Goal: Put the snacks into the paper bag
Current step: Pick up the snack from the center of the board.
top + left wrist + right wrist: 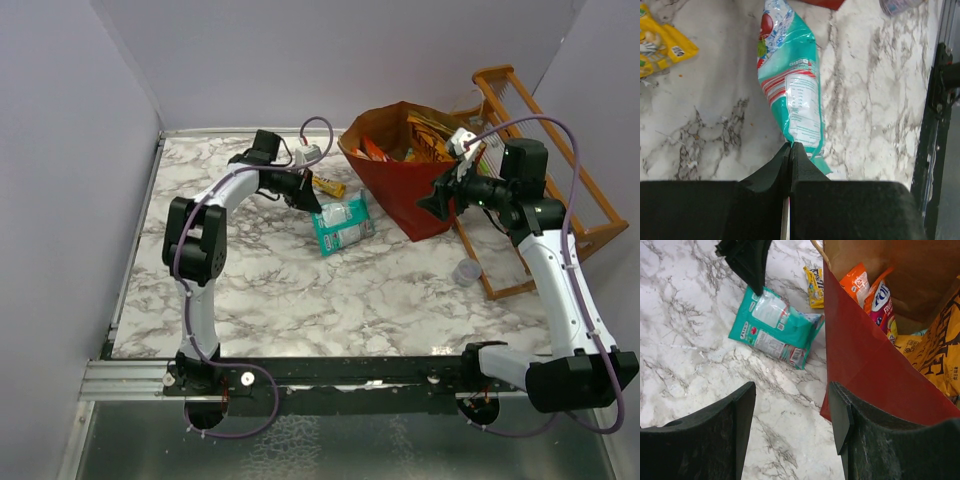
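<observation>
The teal pouch (790, 95), pinched in the left gripper's (791, 148) jaws, is best lifted well clear of the paper bag's (405, 195) rim.

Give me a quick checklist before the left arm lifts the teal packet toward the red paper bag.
1. Left jaws shut on the edge of the teal foil snack packet: ok.
2. Mouth of the tall red paper bag open upward: ok.
3. Right jaws steadying the bag: not ok, they are open beside its red wall.
4. Room inside the bag for another packet: cannot tell.
5. Small yellow snack bar packed: not ok, it lies on the marble table.
</observation>
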